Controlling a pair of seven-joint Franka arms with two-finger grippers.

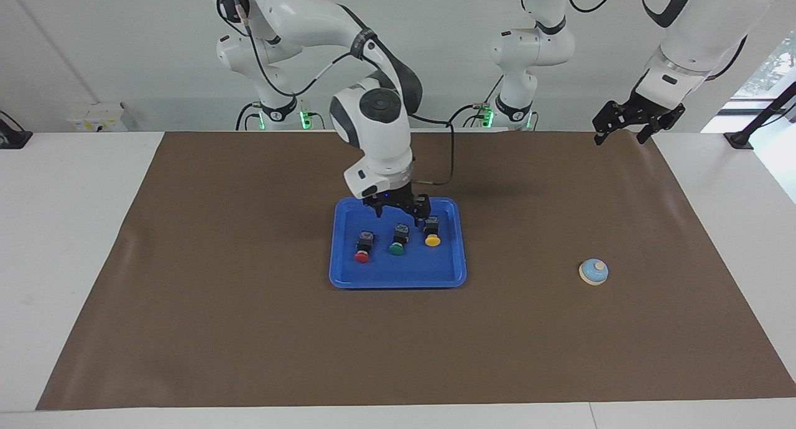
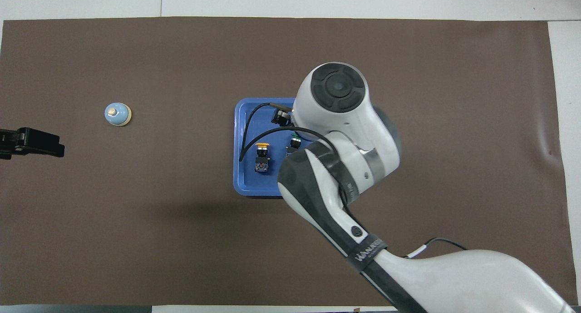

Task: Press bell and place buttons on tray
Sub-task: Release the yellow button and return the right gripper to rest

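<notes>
All three buttons lie in a row inside the blue tray [image 1: 398, 283]: red [image 1: 362, 249], green [image 1: 398, 242] and yellow [image 1: 431, 234]. My right gripper [image 1: 400, 212] hangs open and holds nothing, well above the middle of the tray, over the green button. In the overhead view the right arm covers the red button; the yellow button [image 2: 262, 156] and part of the green one [image 2: 295, 142] show in the tray [image 2: 237, 168]. The light-blue bell [image 1: 593, 272] [image 2: 117, 114] stands on the mat toward the left arm's end. My left gripper [image 1: 624, 130] waits open, raised over the middle of the mat's short edge.
A brown mat [image 1: 249, 329] covers most of the white table [image 1: 68, 242]. A black cable [image 1: 451, 161] loops from the right arm's wrist above the tray.
</notes>
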